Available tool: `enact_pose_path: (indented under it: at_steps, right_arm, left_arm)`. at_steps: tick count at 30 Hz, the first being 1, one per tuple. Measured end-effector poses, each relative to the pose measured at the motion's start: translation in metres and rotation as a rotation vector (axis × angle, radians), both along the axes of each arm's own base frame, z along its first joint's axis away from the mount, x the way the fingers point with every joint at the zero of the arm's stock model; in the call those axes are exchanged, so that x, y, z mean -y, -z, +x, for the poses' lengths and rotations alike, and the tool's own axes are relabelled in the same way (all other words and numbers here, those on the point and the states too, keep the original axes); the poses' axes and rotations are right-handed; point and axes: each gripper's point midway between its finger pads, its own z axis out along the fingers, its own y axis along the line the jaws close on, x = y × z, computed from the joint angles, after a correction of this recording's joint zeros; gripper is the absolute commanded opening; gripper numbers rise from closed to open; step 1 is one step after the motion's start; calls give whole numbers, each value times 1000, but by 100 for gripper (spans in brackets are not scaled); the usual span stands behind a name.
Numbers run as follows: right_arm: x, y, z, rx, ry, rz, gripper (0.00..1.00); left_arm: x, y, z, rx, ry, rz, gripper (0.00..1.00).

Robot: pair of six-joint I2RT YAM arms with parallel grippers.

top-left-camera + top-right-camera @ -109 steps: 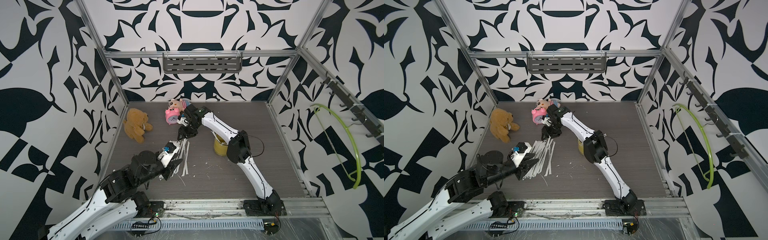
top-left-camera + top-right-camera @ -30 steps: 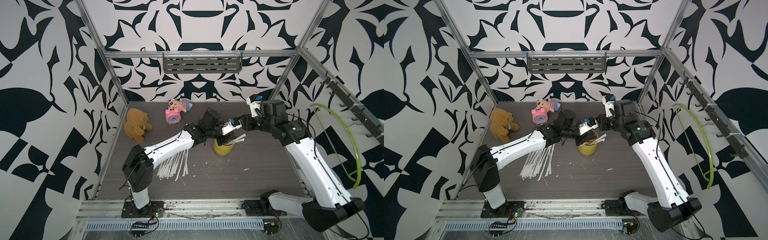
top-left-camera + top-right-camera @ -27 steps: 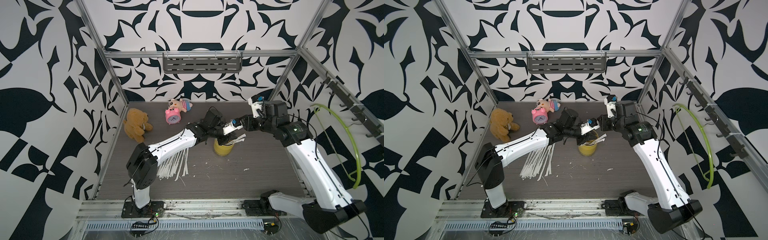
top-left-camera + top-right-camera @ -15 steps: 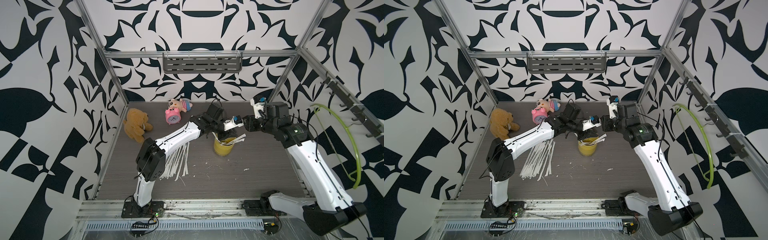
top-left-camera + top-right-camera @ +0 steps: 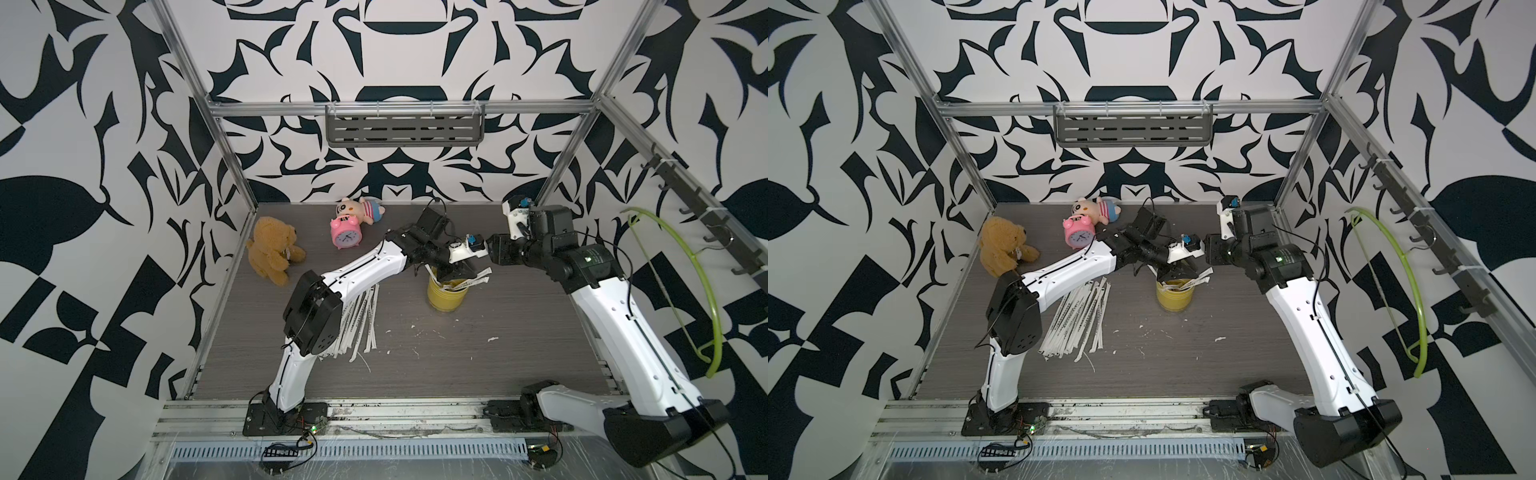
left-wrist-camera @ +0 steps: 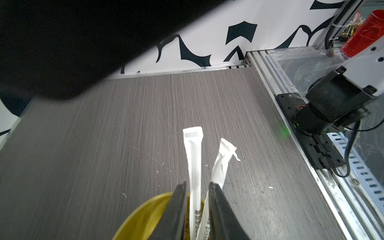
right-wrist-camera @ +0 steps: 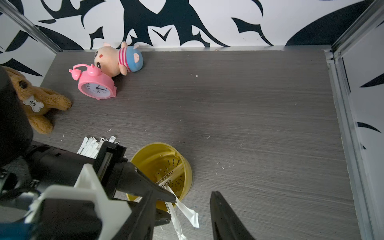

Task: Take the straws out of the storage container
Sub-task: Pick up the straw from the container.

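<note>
Paper, plastic, plush and metal showing under flat light

The straws (image 5: 1077, 322) are lying in matt white paper wrappers, creasing at the ends; the cup (image 5: 1175, 301) is showing smooth yellow plastic with a dull sheen. The table (image 5: 1183, 365) is wearing a matt grey wood-grain finish. The teddy (image 5: 1000, 249) is looking like fuzzy brown plush, the clock (image 5: 1079, 237) like glossy pink plastic, and the frame (image 5: 996, 109) like brushed metal.
</note>
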Motion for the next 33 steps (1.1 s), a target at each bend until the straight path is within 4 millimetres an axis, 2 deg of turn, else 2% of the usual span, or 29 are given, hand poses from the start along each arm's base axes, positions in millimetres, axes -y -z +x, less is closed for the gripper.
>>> enact_pose_path:
  at_steps: [5,9,12,20,28,33]
  right_arm:
    - [11,8,-13,-36,33,20,49]
    - [16,6,-34,-57,31,43,49]
    - [20,7,-42,-73,36,47,49]
    - [30,23,-34,-139,70,27,49]
    - [26,12,-43,-86,39,52,46]
    - [21,14,-44,-92,15,71,46]
  left_arm:
    - [5,7,-6,-3,17,10,23]
    - [7,8,-9,-2,24,10,19]
    - [8,7,-9,2,27,0,18]
    - [9,13,-8,5,25,-27,18]
    - [5,12,2,11,5,-31,15]
    - [-1,9,5,15,-4,-39,15]
